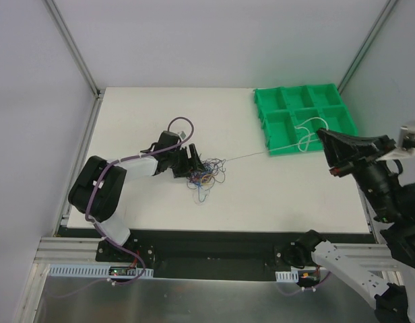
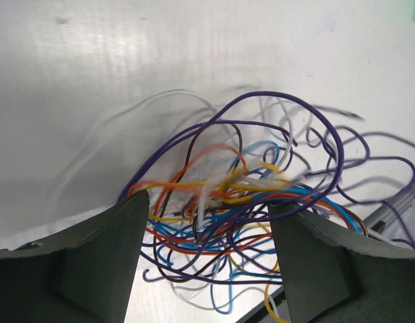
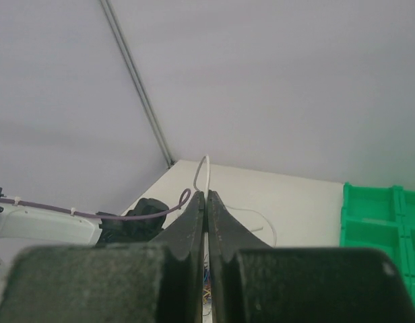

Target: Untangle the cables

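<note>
The cables point(image 1: 206, 176) lie in a tangled heap of blue, orange, yellow, purple and white wires at mid-table. My left gripper point(image 1: 194, 161) is open and low at the heap's left side. In the left wrist view its fingers straddle the tangle point(image 2: 221, 202), which lies between them. My right gripper point(image 1: 327, 139) is raised over the table's right side and shut on a white wire point(image 1: 251, 156). The wire runs taut from the heap to the gripper, and its free end loops over the tray. In the right wrist view the white wire point(image 3: 206, 168) pokes out past the closed tips point(image 3: 206, 194).
A green compartment tray point(image 1: 288, 111) sits at the back right of the table and also shows in the right wrist view point(image 3: 379, 215). The left arm's thick purple cable point(image 1: 177, 124) loops above its wrist. Grey enclosure walls surround the white table.
</note>
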You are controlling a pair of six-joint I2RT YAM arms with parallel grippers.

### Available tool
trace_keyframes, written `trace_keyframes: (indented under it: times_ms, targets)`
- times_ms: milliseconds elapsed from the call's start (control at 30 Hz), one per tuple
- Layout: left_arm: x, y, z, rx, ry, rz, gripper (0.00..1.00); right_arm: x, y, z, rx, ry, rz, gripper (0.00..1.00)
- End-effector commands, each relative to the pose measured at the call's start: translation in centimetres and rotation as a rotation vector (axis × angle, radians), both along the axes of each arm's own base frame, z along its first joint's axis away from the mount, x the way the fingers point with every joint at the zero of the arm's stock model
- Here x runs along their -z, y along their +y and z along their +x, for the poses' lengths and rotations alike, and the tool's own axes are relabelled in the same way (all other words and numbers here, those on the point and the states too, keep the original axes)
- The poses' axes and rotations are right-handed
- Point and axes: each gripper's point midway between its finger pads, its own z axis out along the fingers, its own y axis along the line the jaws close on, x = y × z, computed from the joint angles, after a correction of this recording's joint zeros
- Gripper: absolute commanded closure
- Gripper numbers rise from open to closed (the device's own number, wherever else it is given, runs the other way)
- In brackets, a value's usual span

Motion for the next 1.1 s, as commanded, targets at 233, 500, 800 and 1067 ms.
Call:
trace_keyframes:
  times_ms: [233,500,800,1067]
  targets:
    - [-2.2,4.6,0.4,-0.112,-0.056,0.036,0.28,0.5,-6.6,-0.4,0.289,-0.109,0.002,0.99]
    - [-6.2,4.4,0.1,-0.044,-0.149,0.016,0.48,15.0,-7.0,5.6,0.531,0.312,-0.286,0.99]
    - [-10.1,-1.8,-2.2,0.263,-0.304,0.106,0.28,21.6,-3.3,7.1,0.430,0.444,-0.236,0.91]
    - [-10.7,-1.5,-1.9,0.228,-0.349,0.163,0.29,35.4,0.8,6.6,0.320,0.808,-0.250,0.38]
